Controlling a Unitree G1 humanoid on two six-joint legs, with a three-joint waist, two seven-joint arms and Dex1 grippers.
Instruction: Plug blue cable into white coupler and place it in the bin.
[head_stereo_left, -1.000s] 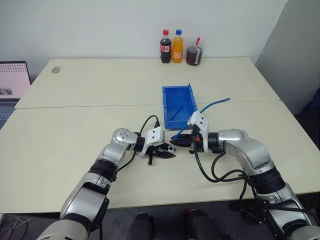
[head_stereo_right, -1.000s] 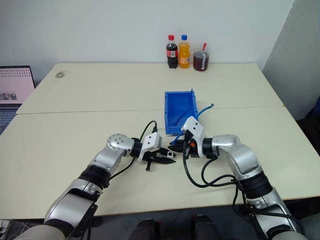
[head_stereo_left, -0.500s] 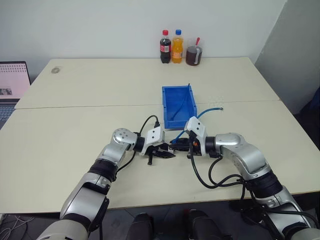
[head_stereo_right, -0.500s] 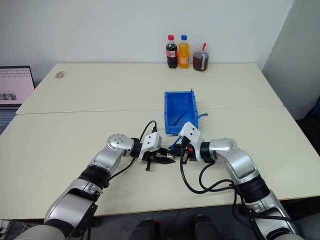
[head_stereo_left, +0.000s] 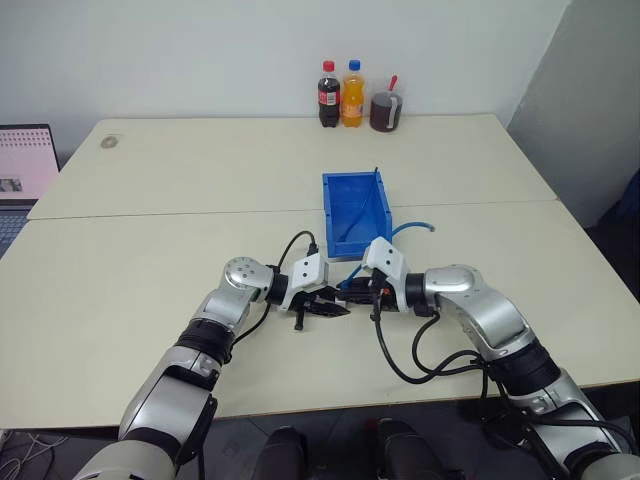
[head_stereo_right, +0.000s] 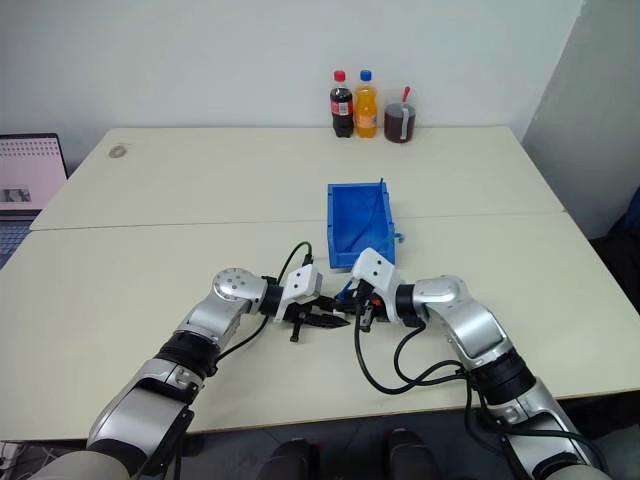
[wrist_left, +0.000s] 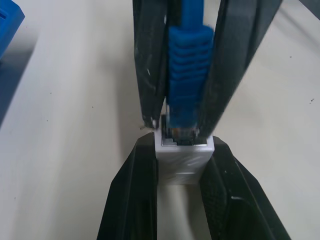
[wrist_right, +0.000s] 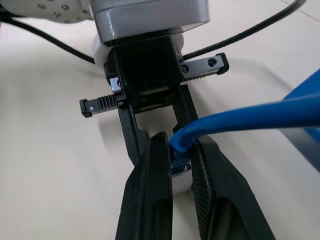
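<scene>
Now the right gripper, clenched on the ribbed boot of the blue cable, has eased down a little over the last second and brought the plug right up to the white coupler, where a moment ago the two hands were already close together. The clear plug tip sits at the mouth of the coupler's socket, seemingly just entering it; I would judge the insertion begun but not seated, so a straight push along the socket line is what is wanted. The left gripper has not budged and pinches the coupler between its two black fingers, nearly closed on that small block. Both hands meet just in front of the bin, near its low lip, a little above the table. From the right gripper the cable runs back past the bin's right wall, its far end sticking up in the air just beside the bin.
</scene>
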